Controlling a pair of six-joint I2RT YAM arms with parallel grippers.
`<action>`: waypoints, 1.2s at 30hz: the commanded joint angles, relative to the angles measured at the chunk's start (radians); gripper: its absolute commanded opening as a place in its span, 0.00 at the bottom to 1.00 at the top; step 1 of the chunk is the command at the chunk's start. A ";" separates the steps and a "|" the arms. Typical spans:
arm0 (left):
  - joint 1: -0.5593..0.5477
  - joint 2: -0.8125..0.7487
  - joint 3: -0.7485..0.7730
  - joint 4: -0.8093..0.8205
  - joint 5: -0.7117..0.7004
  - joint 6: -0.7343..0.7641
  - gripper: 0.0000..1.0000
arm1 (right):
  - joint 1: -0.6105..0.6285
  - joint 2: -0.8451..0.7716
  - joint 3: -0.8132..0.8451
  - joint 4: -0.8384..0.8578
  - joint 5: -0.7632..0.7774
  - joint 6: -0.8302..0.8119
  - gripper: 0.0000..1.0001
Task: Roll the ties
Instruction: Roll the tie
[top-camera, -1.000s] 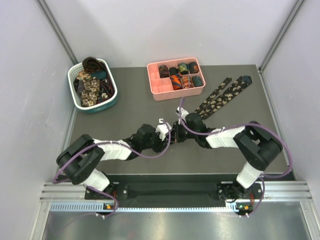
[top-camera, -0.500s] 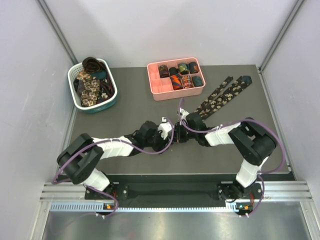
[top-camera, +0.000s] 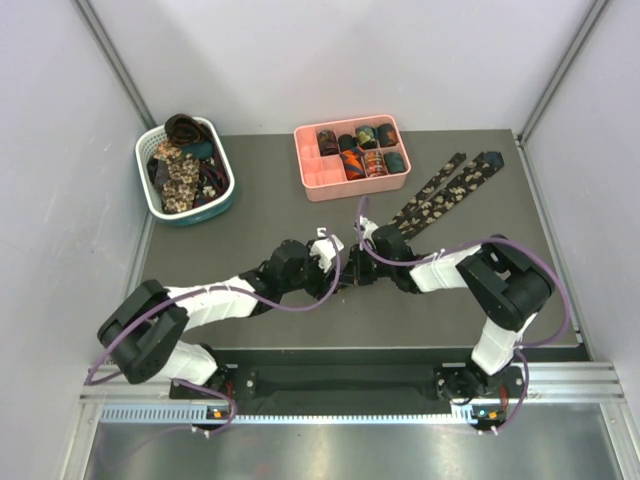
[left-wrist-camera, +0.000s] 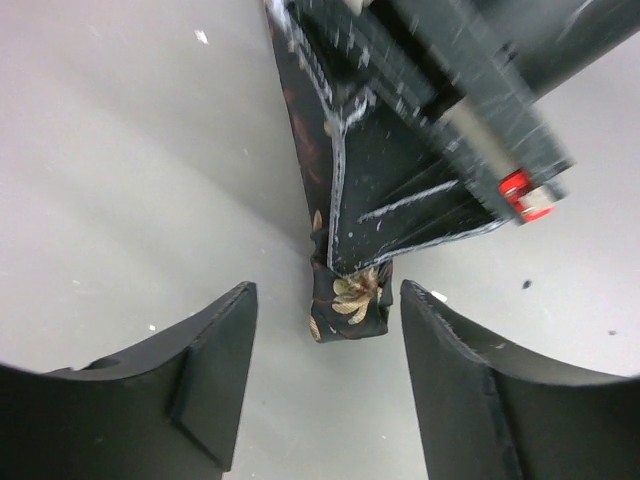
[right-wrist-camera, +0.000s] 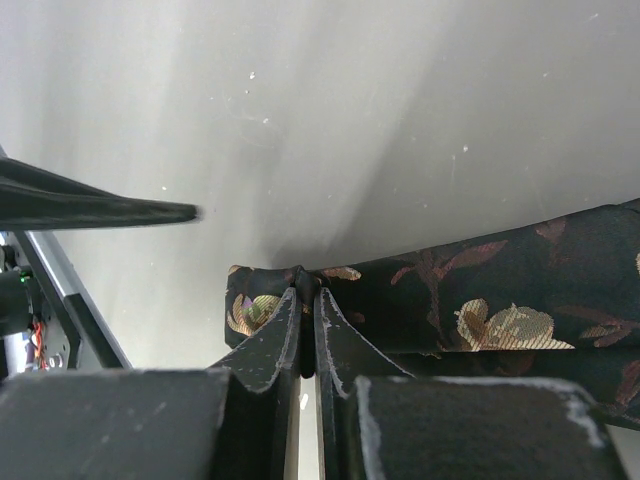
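A dark tie with beige flowers (top-camera: 440, 195) lies slantwise from the back right toward the table's middle. Its folded near end (left-wrist-camera: 350, 300) is pinched in my right gripper (right-wrist-camera: 305, 288), which is shut on it; the strip (right-wrist-camera: 480, 300) runs off to the right. My left gripper (left-wrist-camera: 325, 295) faces that end, open, with its fingers (left-wrist-camera: 215, 370) on either side of the fold and clear of the cloth. In the top view the two grippers meet near the centre, left (top-camera: 335, 264) and right (top-camera: 358, 270).
A pink divided tray (top-camera: 312, 182) at the back centre holds several coiled ties (top-camera: 365, 150). A white-and-teal basket (top-camera: 150, 198) at the back left holds loose ties (top-camera: 180, 172). Grey walls stand on both sides of the table.
My left gripper's jaws have spread wider and stand off the tie's end. The left arm's elbow has swung left and nearer. The right gripper keeps its pinch.
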 joint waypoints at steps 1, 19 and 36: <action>-0.001 0.062 0.019 0.047 -0.001 0.035 0.63 | -0.012 0.004 -0.012 0.001 0.014 -0.011 0.04; -0.012 0.174 0.047 0.029 -0.019 0.009 0.42 | -0.021 -0.075 -0.008 -0.042 0.031 -0.005 0.28; -0.017 0.165 0.045 0.029 -0.009 -0.001 0.42 | -0.036 -0.108 0.032 -0.131 0.050 -0.050 0.21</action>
